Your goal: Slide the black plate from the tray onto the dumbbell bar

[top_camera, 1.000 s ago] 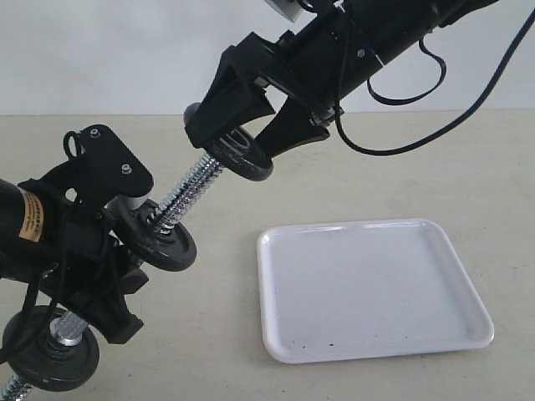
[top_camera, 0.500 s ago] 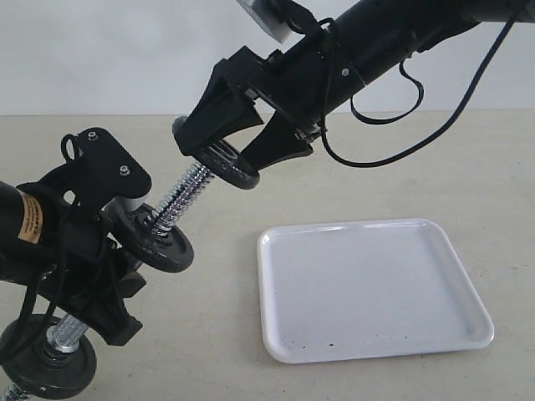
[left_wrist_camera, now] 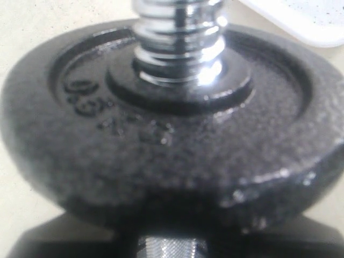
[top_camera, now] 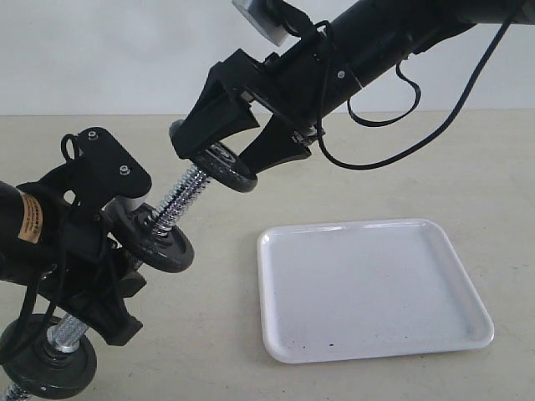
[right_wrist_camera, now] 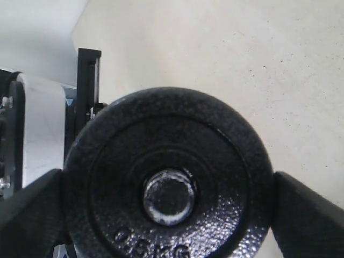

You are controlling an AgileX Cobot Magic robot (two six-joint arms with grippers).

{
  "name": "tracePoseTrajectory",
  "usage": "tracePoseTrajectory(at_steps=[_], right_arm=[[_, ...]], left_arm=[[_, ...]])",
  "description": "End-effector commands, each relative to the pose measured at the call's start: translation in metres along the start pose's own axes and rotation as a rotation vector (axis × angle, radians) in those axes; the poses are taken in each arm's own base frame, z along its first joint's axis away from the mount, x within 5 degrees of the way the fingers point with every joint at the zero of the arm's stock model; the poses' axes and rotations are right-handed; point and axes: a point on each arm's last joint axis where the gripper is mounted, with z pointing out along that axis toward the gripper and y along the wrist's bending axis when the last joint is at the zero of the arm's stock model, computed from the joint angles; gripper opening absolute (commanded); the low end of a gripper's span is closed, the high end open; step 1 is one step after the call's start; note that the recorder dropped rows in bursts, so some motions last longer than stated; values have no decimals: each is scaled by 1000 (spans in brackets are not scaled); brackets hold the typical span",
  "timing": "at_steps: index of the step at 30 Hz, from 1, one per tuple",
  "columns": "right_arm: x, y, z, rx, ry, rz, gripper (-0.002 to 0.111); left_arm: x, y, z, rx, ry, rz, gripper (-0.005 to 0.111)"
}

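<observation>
Black pebbled iron with raised lettering, the black plate (right_wrist_camera: 166, 134) is pinched at its rim by the right gripper (top_camera: 226, 154), its hole over the dumbbell bar (top_camera: 180, 196) tip. Bare thread runs down to another disc (top_camera: 163, 242). The left gripper (top_camera: 113, 246) clamps the bar, apart from the tray (top_camera: 376, 351).

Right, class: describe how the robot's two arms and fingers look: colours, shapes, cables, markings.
Both arms are matt black. The right arm is a thick tube with thin black cables looping off it, a grey box near the wrist, and broad wedge-shaped fingers. The left arm carries a yellow-orange label with dark print and an angular black bracket with screw heads.
</observation>
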Motion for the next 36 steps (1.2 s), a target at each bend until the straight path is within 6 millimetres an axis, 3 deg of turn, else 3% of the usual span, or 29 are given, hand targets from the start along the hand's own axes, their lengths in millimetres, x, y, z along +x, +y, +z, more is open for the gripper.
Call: tracePoseTrajectory(at_steps=[1,4,8,10,26,36], right_arm=[[-7,10,-4,-42,-54,-10,5],[-7,10,-4,-42,-54,1,24],[-7,10,-4,-42,-54,11,71],[-7,10,-4,-42,-54,11,88],[-8,9,-6,-40,-61,-45,84],[-31,14,-41,13,-157,-73,84]], left_arm=[[-45,5,-27,-47,-456,24,4],[-44,5,-26,-47,-451,24,4],[-44,5,-26,-47,-451,24,4],[-44,5,-26,-47,-451,24,4],[-44,5,-26,-47,-454,24,4],[-44,5,-27,-47,-456,24,4]])
